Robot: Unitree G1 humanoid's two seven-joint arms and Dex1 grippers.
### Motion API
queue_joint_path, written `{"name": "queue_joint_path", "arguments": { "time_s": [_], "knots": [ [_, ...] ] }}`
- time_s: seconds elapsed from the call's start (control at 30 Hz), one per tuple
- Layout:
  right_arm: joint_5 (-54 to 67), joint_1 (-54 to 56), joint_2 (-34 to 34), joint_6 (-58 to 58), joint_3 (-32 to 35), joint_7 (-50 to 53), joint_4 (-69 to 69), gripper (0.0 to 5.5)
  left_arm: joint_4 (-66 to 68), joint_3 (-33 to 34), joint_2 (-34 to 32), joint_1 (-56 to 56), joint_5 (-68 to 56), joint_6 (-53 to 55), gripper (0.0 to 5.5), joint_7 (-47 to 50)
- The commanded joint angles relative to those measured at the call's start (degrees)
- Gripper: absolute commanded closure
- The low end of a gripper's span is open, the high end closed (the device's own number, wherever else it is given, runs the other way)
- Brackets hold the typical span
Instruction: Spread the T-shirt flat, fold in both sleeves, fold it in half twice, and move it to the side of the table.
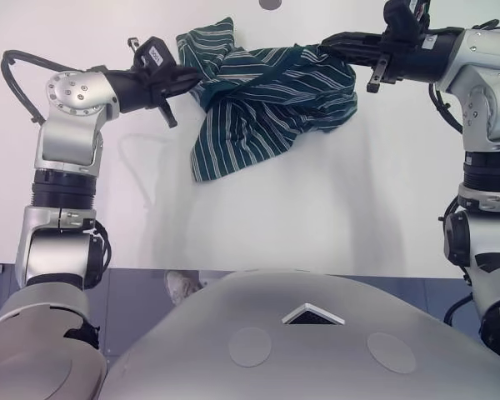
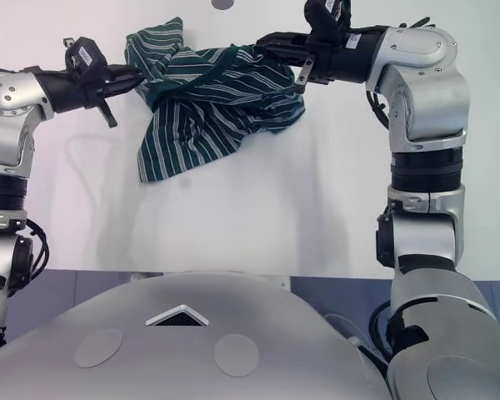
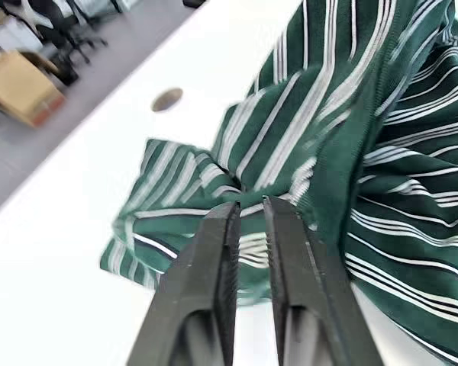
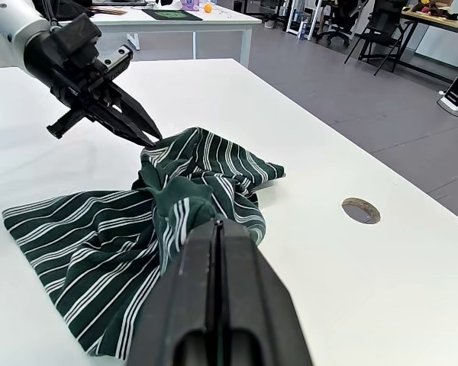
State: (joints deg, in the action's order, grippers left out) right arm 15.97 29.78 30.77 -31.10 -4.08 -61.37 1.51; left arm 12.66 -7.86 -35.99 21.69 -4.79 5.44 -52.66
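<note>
A dark green T-shirt [image 1: 267, 100] with white stripes lies bunched at the far middle of the white table [image 1: 275, 217]. My left gripper [image 1: 193, 81] meets the shirt's left edge. In the left wrist view its fingertips [image 3: 249, 204] stand almost together, with the striped cloth [image 3: 351, 152] beyond the tips, not pinched between them. My right gripper [image 1: 327, 43] is shut on the shirt's far right part. In the right wrist view the cloth [image 4: 99, 252] bunches up at its shut tips [image 4: 216, 223]. A loose flap hangs toward me on the table.
A round cable hole [image 1: 270, 4] sits in the table just beyond the shirt. The table's near edge [image 1: 233, 268] runs in front of me, with bare white surface on both sides of the shirt. Desks and office chairs [image 4: 382, 30] stand in the room beyond.
</note>
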Motion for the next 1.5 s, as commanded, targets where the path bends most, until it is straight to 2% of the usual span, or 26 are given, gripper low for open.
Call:
{"name": "queue_joint_path", "arguments": {
  "time_s": [0.03,0.1,0.27,0.43,0.67,0.8,0.87,1.03,1.13,1.23,1.3,1.4,1.5],
  "knots": [
    [0.81,1.62,0.0,0.0,0.26,1.3,0.48,5.5,3.45,-2.43,-1.69,1.55,6.02,-9.14,4.23,0.97],
    [0.82,1.51,-0.22,0.11,-0.05,1.67,0.69,5.5,4.76,-4.53,-3.02,1.13,10.32,-12.71,4.02,1.41],
    [0.8,1.35,-0.41,0.23,-0.57,2.2,0.91,5.5,7.77,-7.07,-5.35,1.17,16.87,-18.05,4.02,2.39],
    [0.31,0.47,-0.43,0.47,-1.77,2.29,0.88,5.5,6.17,-7.85,-8.63,-0.82,18.1,-19.92,4.02,-0.95],
    [0.43,-0.17,-0.56,0.62,-3.31,2.14,0.3,5.5,9.34,-10.1,-4.47,-0.48,20.01,-24.13,4.02,2.79],
    [0.51,-0.03,-0.57,0.58,-3.21,2.38,0.36,5.5,15.62,-14.13,-2.69,2.54,26.57,-27.78,4.02,6.71],
    [0.51,0.14,-0.72,0.49,-3.28,2.49,0.35,5.5,17.67,-15.17,-2.45,3.2,27.32,-28.48,4.29,6.42],
    [0.39,-0.04,-0.94,0.74,-2.75,3.23,0.8,5.5,18.49,-14.62,-1.65,3.49,24.75,-28.48,5.37,5.11],
    [0.11,1.69,-1.54,1.6,-0.76,5.74,3.78,5.5,18.46,-10.73,0.59,5.3,17.72,-26.28,5.47,3.8],
    [0.01,6.63,-2.92,3.97,3.27,11.11,8.96,5.5,20.55,-3.86,3.62,11.99,9.87,-21.09,5.47,4.93],
    [-0.46,11.67,-3.55,6.61,5.42,14.29,14.47,5.5,25.62,0.01,5.63,20.17,6.43,-17.46,5.47,6.27],
    [-2.32,20.57,-4.2,12.24,6.43,16.97,24.84,5.5,37.77,2.28,8.01,33.94,5.91,-15.72,5.47,8.18],
    [-6.9,33.73,-5.2,21.24,5.78,21.54,42.73,5.5,52.87,3.22,9.99,49.44,8.2,-15.92,5.47,15.05]
  ]
}}
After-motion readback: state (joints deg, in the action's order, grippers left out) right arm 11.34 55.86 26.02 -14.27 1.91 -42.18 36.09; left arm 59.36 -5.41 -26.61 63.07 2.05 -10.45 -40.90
